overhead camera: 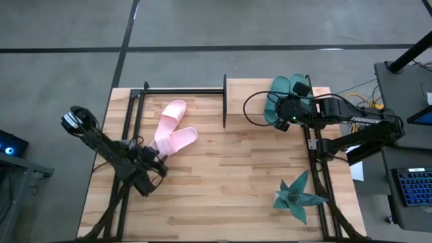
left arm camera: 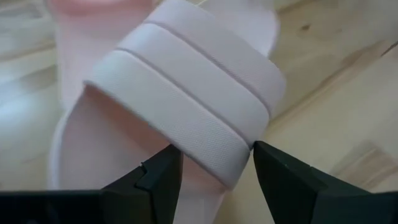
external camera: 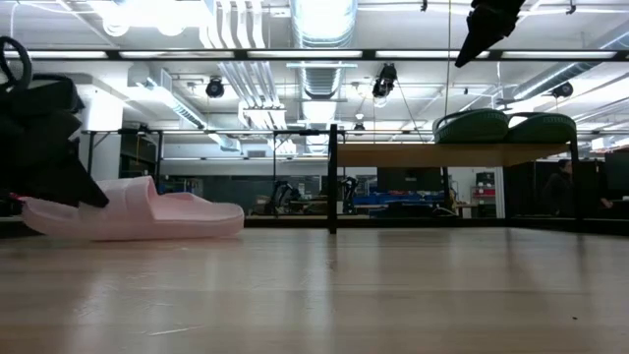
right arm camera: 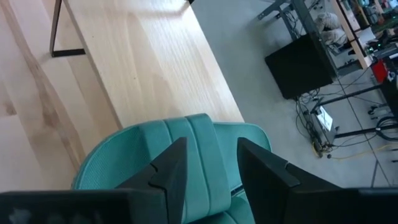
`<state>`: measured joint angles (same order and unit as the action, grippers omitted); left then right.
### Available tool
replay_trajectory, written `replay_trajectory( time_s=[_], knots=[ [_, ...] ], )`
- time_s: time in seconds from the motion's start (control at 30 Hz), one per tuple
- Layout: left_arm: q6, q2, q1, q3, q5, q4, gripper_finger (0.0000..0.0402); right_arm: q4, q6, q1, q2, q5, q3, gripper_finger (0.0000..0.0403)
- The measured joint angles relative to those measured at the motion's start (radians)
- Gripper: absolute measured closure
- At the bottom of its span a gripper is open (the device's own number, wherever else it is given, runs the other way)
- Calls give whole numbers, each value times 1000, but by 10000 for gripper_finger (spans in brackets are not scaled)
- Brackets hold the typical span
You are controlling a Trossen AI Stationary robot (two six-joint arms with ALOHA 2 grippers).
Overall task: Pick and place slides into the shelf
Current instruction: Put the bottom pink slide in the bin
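Two pale pink slides lie on the table. One [overhead camera: 173, 113] points toward the far edge, and the other [overhead camera: 181, 139] lies aslant with its sole flat on the wood [external camera: 147, 218]. My left gripper [overhead camera: 160, 156] is open at this slide's near-left end, its fingers on either side of the ribbed strap [left arm camera: 186, 106]. Two dark teal slides [overhead camera: 290, 88] rest side by side on the shelf [overhead camera: 250, 91], soles on its board [external camera: 403, 152]. My right gripper [right arm camera: 211, 168] is open and hovers above them [external camera: 486, 29], touching nothing. My left gripper [left arm camera: 217, 174] comes low and slanting from the near-left. One finger stands on each side of the strap's end [left arm camera: 239, 158], where it joins the sole. Whether the fingers touch the strap, I cannot tell. The slide lies flat on the table.
A teal spiky star-shaped plant [overhead camera: 297, 196] stands near the table's right near corner. Black metal rails and posts [overhead camera: 182, 89] run from the shelf toward the far-left corner. The shelf board left of the teal slides [right arm camera: 143, 62] is bare.
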<state>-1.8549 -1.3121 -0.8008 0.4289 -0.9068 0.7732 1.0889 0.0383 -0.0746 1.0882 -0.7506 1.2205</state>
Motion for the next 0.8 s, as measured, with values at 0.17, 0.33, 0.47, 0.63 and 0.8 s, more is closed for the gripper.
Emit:
replay_trajectory(
  time_s=[0.17, 0.33, 0.47, 0.63, 0.8],
  knots=[
    [1, 0, -1, -85, -75, -159, 220, -1, 0, 0, 0, 0, 0, 275],
    [3, 0, -1, -101, -84, -190, 248, -2, 0, 0, 0, 0, 0, 273],
    [29, 6, -1, -90, -79, -188, 316, -2, 0, 0, 0, 0, 0, 278],
    [115, 64, 0, -55, -80, -184, 392, -8, -8, 0, 0, 0, 0, 282],
    [305, 174, 0, 21, -99, -189, 398, -27, -37, 0, 0, 3, 0, 283]
  ],
)
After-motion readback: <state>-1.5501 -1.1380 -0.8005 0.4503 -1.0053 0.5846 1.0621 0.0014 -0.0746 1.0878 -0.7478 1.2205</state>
